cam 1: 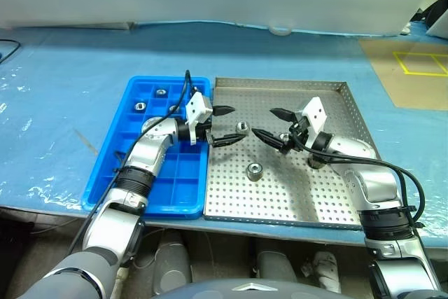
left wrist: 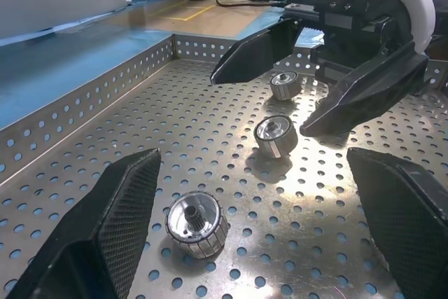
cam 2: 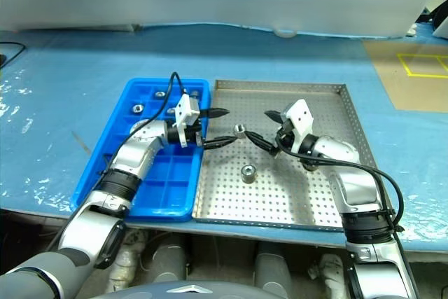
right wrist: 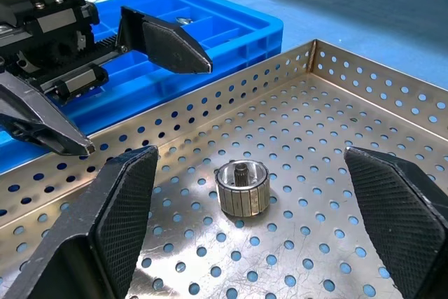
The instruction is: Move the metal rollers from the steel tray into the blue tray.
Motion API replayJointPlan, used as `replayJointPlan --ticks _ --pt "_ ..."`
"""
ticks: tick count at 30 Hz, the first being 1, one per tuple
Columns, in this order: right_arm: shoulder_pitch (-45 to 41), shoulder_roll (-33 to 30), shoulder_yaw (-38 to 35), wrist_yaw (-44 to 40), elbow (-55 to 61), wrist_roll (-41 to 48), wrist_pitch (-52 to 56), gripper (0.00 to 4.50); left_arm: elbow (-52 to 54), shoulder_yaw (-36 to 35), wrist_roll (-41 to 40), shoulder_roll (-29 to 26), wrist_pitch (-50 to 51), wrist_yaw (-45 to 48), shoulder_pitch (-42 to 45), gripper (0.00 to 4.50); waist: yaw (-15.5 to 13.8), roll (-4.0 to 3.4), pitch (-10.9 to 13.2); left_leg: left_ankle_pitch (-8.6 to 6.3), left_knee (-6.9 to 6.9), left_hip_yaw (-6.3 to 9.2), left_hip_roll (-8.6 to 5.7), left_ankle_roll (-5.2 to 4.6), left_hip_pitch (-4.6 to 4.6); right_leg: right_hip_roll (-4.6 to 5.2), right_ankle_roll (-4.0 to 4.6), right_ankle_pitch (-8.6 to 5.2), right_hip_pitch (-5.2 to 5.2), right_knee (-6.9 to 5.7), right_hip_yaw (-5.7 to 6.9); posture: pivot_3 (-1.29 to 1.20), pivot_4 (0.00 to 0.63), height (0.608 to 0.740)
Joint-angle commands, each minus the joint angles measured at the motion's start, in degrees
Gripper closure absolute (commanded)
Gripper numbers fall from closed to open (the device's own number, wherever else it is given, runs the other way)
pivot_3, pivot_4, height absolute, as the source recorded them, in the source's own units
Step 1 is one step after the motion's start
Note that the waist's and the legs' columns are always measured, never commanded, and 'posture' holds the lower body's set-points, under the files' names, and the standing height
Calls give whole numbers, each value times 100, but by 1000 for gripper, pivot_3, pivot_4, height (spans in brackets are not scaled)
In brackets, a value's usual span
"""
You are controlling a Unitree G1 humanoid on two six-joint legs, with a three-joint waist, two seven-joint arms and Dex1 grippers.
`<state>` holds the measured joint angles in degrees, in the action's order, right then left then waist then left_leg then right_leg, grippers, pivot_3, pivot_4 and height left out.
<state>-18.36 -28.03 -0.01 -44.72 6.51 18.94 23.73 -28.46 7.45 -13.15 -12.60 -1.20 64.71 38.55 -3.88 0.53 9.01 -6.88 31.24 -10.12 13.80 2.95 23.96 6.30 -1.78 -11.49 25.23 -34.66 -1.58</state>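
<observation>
The steel tray [cam 1: 329, 194] lies beside the blue tray [cam 1: 112, 152], which is on its left. One metal roller [cam 1: 242, 129] sits between the tips of both grippers, on the tray floor. My left gripper [cam 1: 227, 124] reaches in over the blue tray's edge, open and empty. Facing it, my right gripper [cam 1: 271, 124] is open and empty too. A second roller [cam 1: 254, 171] lies nearer the front and a third [cam 1: 284, 136] by the right fingers. In the right wrist view the nearest roller [right wrist: 241, 187] lies ahead of the open fingers [right wrist: 119, 208].
Several rollers sit in the blue tray's far compartments [cam 1: 160, 92] [cam 1: 139, 105]. The steel tray's raised rim [cam 1: 280, 82] runs along the back. Both trays rest on a blue-covered table [cam 1: 63, 82]. A taped yellow square [cam 1: 420, 63] marks the far right.
</observation>
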Motion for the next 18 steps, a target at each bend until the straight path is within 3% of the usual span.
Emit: replayJointPlan --ticks 1,18 --pt "-18 -21 -22 23 171 -1 -121 0 -14 63 46 40 -137 35 180 15 0 0 0 0 0 0 0 0 0 0 0 0 0 0 0 -162 150 740" --pt "42 -53 -56 127 167 -36 -216 0 -266 98 174 113 -264 42 286 15 5 0 0 0 1 0 0 0 0 0 0 0 -1 0 0 -169 150 740"
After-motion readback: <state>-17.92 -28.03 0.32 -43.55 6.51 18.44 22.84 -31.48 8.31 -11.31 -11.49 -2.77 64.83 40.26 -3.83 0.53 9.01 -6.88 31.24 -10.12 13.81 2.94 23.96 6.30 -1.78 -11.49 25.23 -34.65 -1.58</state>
